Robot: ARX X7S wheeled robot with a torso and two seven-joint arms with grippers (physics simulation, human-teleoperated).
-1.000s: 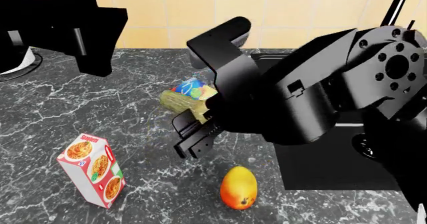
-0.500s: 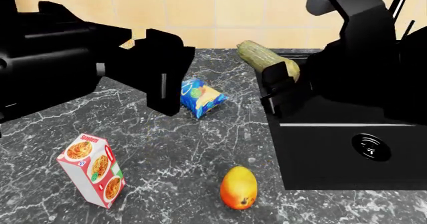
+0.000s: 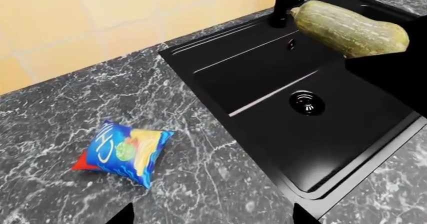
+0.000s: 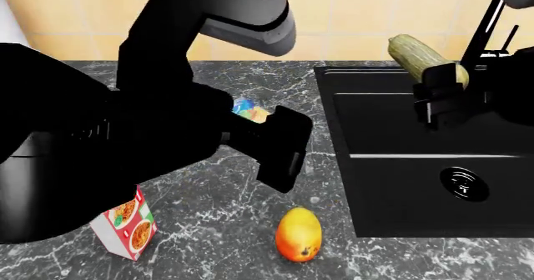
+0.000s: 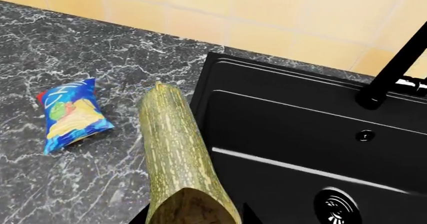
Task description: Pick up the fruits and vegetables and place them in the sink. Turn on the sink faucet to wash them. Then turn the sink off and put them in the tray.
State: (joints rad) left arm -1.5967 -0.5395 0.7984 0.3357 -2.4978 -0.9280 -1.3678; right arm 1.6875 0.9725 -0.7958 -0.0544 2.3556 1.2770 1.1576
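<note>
My right gripper (image 4: 441,99) is shut on the pale green squash (image 4: 419,55) and holds it in the air over the back of the black sink (image 4: 392,214). The squash fills the middle of the right wrist view (image 5: 175,159) and also shows in the left wrist view (image 3: 347,28). The yellow-orange mango (image 4: 298,234) lies on the counter just left of the sink's front corner. My left gripper (image 3: 209,218) is open and empty above the counter, between the blue snack bag (image 3: 123,151) and the sink (image 3: 267,69). The black faucet (image 4: 491,19) rises at the sink's far right. The tray is out of view.
A red-and-white spaghetti box (image 4: 127,228) stands at the front left, partly behind my left arm (image 4: 167,130). The blue snack bag (image 4: 249,109) peeks out behind that arm. The round drain (image 4: 464,184) lies in the sink's front part. A tiled wall runs behind the counter.
My right gripper has carried the squash rightward from the counter's edge to over the sink. My left arm has swung in toward the middle, now covering most of the snack bag and spaghetti box.
</note>
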